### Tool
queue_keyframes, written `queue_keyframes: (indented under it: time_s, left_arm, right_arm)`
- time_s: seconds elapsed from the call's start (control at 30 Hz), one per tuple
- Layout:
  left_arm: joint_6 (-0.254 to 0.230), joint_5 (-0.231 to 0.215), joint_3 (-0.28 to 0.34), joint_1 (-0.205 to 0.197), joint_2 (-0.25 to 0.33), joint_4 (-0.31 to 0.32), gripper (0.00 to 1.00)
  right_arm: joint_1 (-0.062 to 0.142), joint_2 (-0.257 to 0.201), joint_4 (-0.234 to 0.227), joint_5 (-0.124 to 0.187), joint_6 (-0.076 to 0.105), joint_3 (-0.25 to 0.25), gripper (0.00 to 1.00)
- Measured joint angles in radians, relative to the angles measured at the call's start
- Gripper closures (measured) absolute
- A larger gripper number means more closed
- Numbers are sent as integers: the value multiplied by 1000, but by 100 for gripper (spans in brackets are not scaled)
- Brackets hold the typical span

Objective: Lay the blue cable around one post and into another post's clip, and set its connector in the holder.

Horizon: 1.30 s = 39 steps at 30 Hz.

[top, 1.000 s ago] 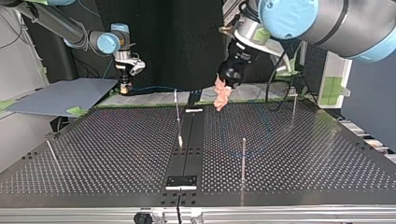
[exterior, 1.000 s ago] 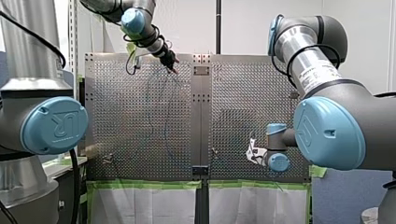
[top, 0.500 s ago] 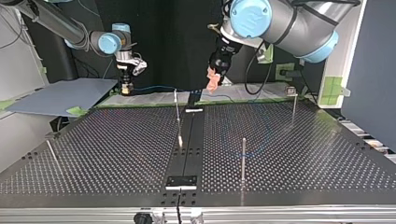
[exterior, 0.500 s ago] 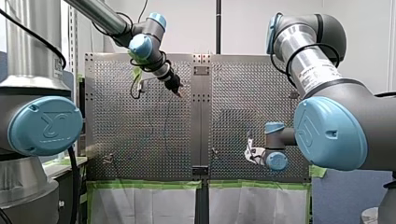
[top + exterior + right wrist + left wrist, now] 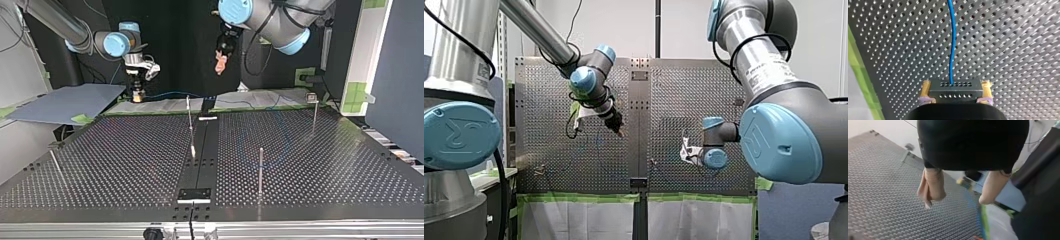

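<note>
My right gripper (image 5: 956, 87) is clamped on the black connector (image 5: 955, 92), with a yellow pad on each side of it. From there the blue cable (image 5: 952, 47) trails straight ahead over the perforated table (image 5: 1010, 50), I judge ready for routing. The cable's slack lies looped near a post (image 5: 261, 167). My left gripper (image 5: 961, 192) hangs high above the table, beige fingers (image 5: 933, 185) spread and empty, probably keeping clear.

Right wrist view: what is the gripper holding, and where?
My right gripper pinches the black connector by its two ends; the blue cable runs out ahead.
</note>
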<state>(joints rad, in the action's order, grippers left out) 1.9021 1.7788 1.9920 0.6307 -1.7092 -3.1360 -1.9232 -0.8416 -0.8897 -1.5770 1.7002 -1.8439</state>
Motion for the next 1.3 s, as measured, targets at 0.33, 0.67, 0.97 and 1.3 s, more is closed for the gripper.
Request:
queue_keyframes:
  time_s: [0.33, 0.67, 0.97, 1.3]
  left_arm:
    - [5, 83, 99, 50, -86, 100, 0]
    - [19, 111, 193, 39, -173, 196, 0]
    - [21, 127, 160, 22, -220, 287, 0]
    - [44, 123, 131, -2, -234, 379, 0]
  right_arm:
    - [-37, -92, 6, -16, 1, -39, 39]
    - [-67, -154, 9, -38, 4, -92, 39]
    - [-95, -180, -29, -41, -3, -150, 39]
    - [-123, -249, -19, -53, 29, -181, 39]
